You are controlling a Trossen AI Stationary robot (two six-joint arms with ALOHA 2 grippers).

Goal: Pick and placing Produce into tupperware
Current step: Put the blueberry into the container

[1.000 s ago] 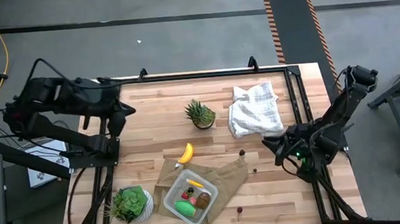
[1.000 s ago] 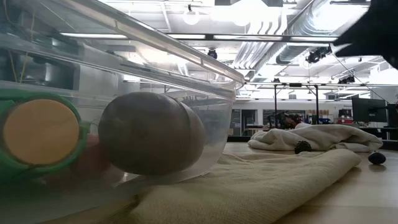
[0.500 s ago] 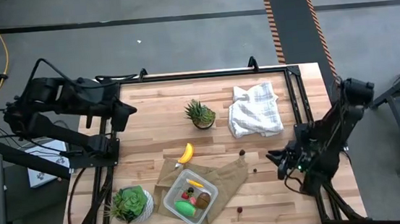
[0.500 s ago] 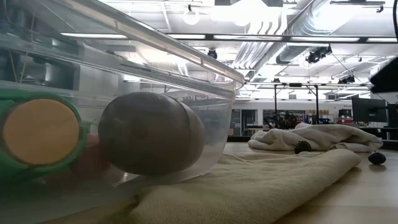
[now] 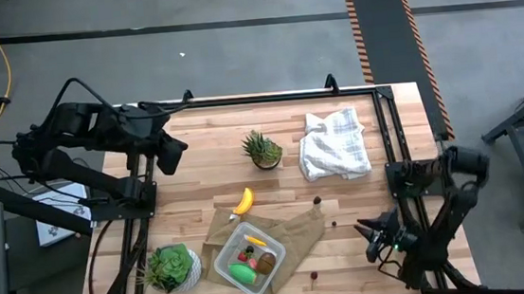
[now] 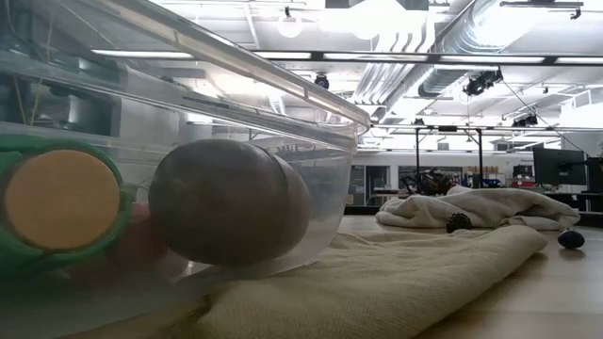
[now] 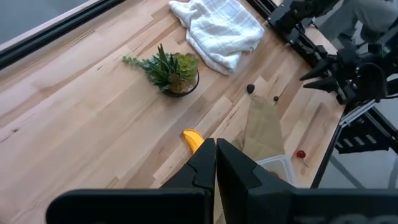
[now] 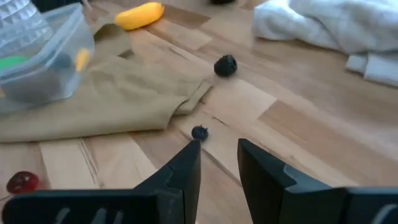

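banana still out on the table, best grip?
Take the banana across its narrow middle, coming straight down, jaws square to its length. It lies flat on bare wood beside the paper bag, tilted toward the spiky plant, both long sides free.

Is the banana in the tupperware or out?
Out. The banana lies on bare wood beside the paper bag, apart from the tupperware.

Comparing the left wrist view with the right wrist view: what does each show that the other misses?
Only the left wrist view shows the spiky plant and the right arm's gripper near the table edge. Only the right wrist view shows produce inside the tupperware, a green piece and a yellow-orange piece. Both show the banana, the white cloth, the brown bag, two dark berries and a small red piece on the wood.
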